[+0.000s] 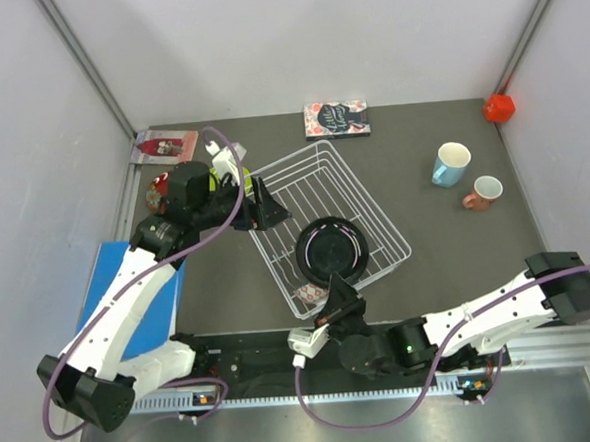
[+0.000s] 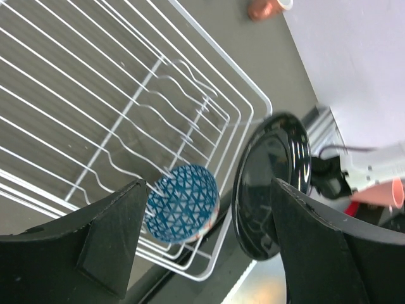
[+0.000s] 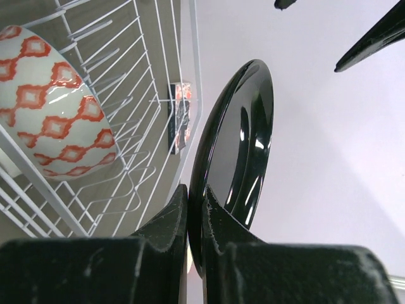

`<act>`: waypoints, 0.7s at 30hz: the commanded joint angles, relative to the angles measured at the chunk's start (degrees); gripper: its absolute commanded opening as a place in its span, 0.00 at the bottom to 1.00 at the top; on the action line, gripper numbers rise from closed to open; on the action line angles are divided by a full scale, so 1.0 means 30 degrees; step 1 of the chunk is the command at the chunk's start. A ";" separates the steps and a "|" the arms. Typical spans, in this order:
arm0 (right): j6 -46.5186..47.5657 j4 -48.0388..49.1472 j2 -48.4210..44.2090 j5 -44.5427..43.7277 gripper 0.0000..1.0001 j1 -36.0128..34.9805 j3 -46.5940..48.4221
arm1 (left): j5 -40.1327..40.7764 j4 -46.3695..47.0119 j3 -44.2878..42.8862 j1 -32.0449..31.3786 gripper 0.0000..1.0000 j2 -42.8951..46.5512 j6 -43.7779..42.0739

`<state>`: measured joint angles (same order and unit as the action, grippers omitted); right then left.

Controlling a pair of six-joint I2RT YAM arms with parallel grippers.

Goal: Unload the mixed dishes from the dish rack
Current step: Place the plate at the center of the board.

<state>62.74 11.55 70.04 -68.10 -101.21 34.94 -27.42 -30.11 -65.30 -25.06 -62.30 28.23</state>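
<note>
Precariously, the right tool (image 3: 195,196) pinches only the rim of the glossy black round plate (image 3: 243,145), which is held nearly flat at the near end of the white wire dish rack (image 1: 365,193).

Such a thin grip could let the plate swivel, slip or snag the wires, or strike the small patterned ceramic bowl (image 3: 54,107) just beside it; whether its lower edge clears the rack I cannot tell. The left tool (image 2: 209,187) hangs wide and empty at the rack's left side, above a dark grey surface (image 1: 420,133) with pale walls (image 1: 314,39) on three sides.
</note>
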 commanded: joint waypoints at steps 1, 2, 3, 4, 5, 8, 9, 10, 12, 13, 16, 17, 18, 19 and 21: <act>0.1352 0.2185 0.0149 -0.0710 0.00 -0.0365 0.0745 | -0.1318 -0.0569 0.0612 -0.0494 0.83 0.0844 -0.0914; 0.1265 0.2185 0.0294 -0.0623 0.00 -0.0394 0.0949 | -0.1696 -0.0395 0.0846 -0.0756 0.83 0.0904 -0.0855; 0.1293 0.2214 0.0325 -0.0564 0.00 -0.0395 0.1068 | -0.1787 -0.0278 0.0964 -0.0932 0.83 0.0962 -0.0826; 0.1178 0.2214 0.0354 -0.0505 0.00 -0.0366 0.1156 | -0.1817 -0.0190 0.1052 -0.1137 0.82 0.1079 -0.0854; 0.1147 0.2243 0.0412 -0.0476 0.00 -0.0365 0.1302 | -0.1730 -0.0131 0.1256 -0.1516 0.82 0.1167 -0.0855; 0.0971 0.2331 0.0471 -0.0300 0.00 -0.0365 0.1624 | -0.1641 0.0045 0.1870 -0.2074 0.82 0.1197 -0.0942; 0.0971 0.2447 0.0472 -0.0213 0.00 -0.0394 0.1683 | -0.1786 0.0307 0.2018 -0.2164 0.81 0.1197 -0.0827; 0.0942 0.2506 0.0501 -0.0125 0.00 -0.0395 0.1742 | -0.1875 0.0483 0.2194 -0.2310 0.81 0.1226 -0.0738; 0.0971 0.2624 0.0589 -0.0037 0.00 -0.0395 0.1830 | -0.2167 0.1038 0.2634 -0.2691 0.79 0.1343 -0.0563; 0.0971 0.2798 0.0618 -0.0007 0.00 -0.0395 0.1830 | -0.2169 0.1129 0.2809 -0.2866 0.78 0.1315 -0.0562; 0.0972 0.2975 0.0735 0.0169 0.00 -0.0395 0.1860 | -0.2081 0.1363 0.2957 -0.3219 0.69 0.1198 -0.0562; 0.1000 0.3034 0.0822 0.0169 0.00 -0.0395 0.1860 | -0.2081 0.1393 0.2957 -0.3277 0.65 0.1110 -0.0533; 0.1001 0.3092 0.0852 0.0169 0.00 -0.0366 0.1860 | -0.2110 0.1422 0.2986 -0.3278 0.61 0.1052 -0.0532; 0.1001 0.3151 0.0881 0.0140 0.00 -0.0394 0.1860 | -0.2168 0.1539 0.3045 -0.3336 0.50 0.1022 -0.0503; 0.0972 0.3239 0.0852 0.0082 0.00 -0.0395 0.1830 | -0.2110 0.1598 0.3074 -0.3395 0.37 0.0934 -0.0561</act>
<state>65.45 17.67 72.36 -67.48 -101.62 37.63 -32.67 -29.58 -56.53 -34.79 -59.99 27.11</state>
